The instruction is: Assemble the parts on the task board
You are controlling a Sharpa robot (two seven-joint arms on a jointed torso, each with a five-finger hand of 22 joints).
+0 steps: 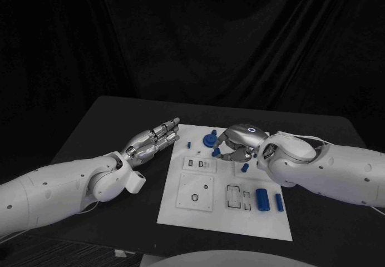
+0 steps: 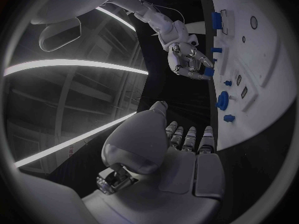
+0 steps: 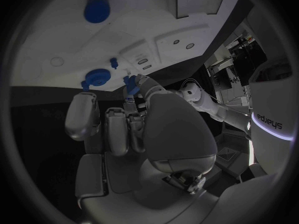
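The white task board (image 1: 202, 214) lies in the middle of the black table. My right hand (image 1: 238, 143) hovers over the board's far part with its fingers curled, pinching a small blue part (image 3: 132, 84), which the left wrist view shows too (image 2: 207, 71). Just beside it stands a round blue part (image 1: 210, 138) with a small blue peg (image 1: 188, 144) close by. Two blue cylinders (image 1: 261, 199) lie near the board's right edge. My left hand (image 1: 152, 142) floats flat off the board's far left corner, fingers stretched out and holding nothing.
Several recessed slots and holes (image 1: 195, 197) mark the board's near half. Bare black table (image 1: 96, 128) surrounds the board, and a dark curtain hangs behind it. My right forearm (image 1: 329, 169) crosses above the board's right side.
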